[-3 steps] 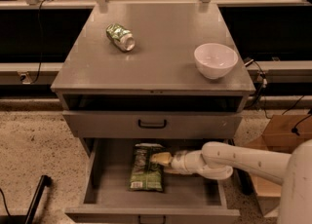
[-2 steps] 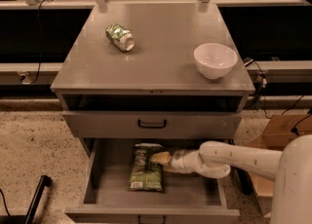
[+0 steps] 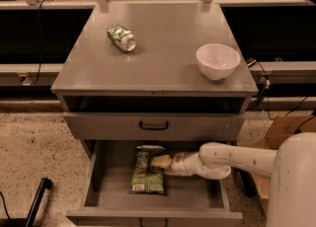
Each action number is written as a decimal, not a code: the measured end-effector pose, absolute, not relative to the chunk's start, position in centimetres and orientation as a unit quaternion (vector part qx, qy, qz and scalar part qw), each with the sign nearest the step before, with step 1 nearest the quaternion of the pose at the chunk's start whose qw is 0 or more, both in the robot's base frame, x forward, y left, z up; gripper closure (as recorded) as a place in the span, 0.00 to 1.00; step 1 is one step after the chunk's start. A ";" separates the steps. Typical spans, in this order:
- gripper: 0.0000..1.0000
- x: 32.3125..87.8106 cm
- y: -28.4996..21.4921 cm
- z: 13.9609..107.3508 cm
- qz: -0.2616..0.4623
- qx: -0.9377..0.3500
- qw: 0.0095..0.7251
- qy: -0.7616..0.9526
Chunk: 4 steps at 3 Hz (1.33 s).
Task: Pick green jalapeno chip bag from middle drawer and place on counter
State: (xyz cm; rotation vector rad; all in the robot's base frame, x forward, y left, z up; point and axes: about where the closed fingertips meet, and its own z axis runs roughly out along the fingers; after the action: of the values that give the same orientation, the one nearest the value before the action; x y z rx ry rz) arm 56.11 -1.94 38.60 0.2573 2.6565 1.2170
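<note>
The green jalapeno chip bag (image 3: 148,170) lies flat on the floor of the open middle drawer (image 3: 197,199), lengthwise, with its white label at the near end. My gripper (image 3: 161,161) reaches in from the right on a white arm (image 3: 232,159). Its pale tip is at the bag's right edge near the far end, touching or just above it. The counter (image 3: 158,48) is the grey top of the cabinet above.
A small green-and-silver drink can (image 3: 122,37) lies on the counter at the back left. A white bowl (image 3: 217,60) stands at its right. A shut drawer front with a dark handle (image 3: 153,125) sits above the open drawer. A cardboard box (image 3: 286,127) is on the floor at the right.
The gripper stays at the bag's right edge. The white arm body at the right has shifted slightly left. The bag has not moved.
</note>
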 end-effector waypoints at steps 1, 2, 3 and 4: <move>0.45 55.7 -1.4 38.4 0.413 0.077 0.095 0.903; 0.51 55.5 -1.0 38.2 0.414 0.068 0.088 0.904; 0.67 55.4 -0.8 38.1 0.413 0.064 0.084 0.905; 0.90 55.3 -0.7 38.1 0.413 0.063 0.082 0.905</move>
State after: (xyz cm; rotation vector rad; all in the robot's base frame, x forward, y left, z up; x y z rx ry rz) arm 55.27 -0.75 38.11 0.1880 2.7032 1.2328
